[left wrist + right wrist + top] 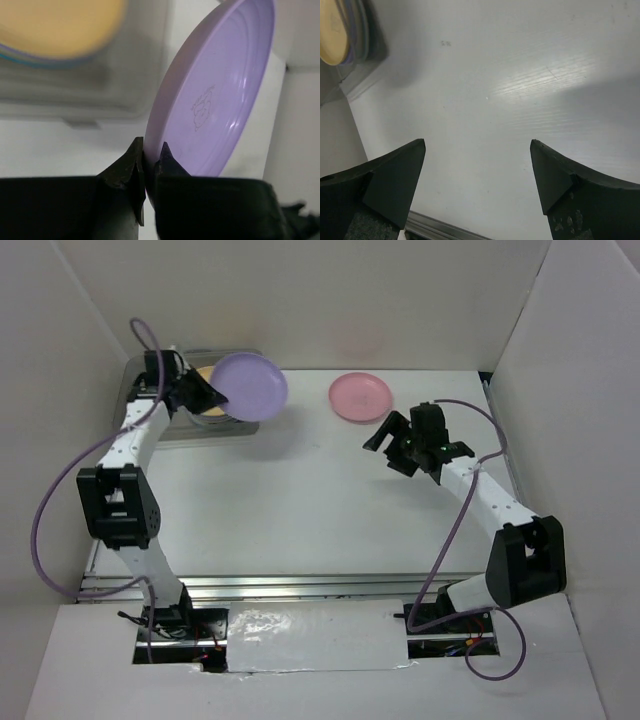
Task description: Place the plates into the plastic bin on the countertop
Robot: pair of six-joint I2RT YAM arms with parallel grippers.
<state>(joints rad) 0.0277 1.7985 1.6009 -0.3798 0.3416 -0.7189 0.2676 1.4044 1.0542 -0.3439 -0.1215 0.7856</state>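
No legible text anywhere. Only a faint embossed stamp on the purple plate, centre-right of the left wrist view, too blurred to read, and a tiny grey mark on the countertop, upper left of the right wrist view, likewise unreadable.

Purple plate tilted by bin; pink plate apart

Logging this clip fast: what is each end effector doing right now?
Left end effector: closed on the rim of the purple plate.
Right end effector: open, holding nothing.
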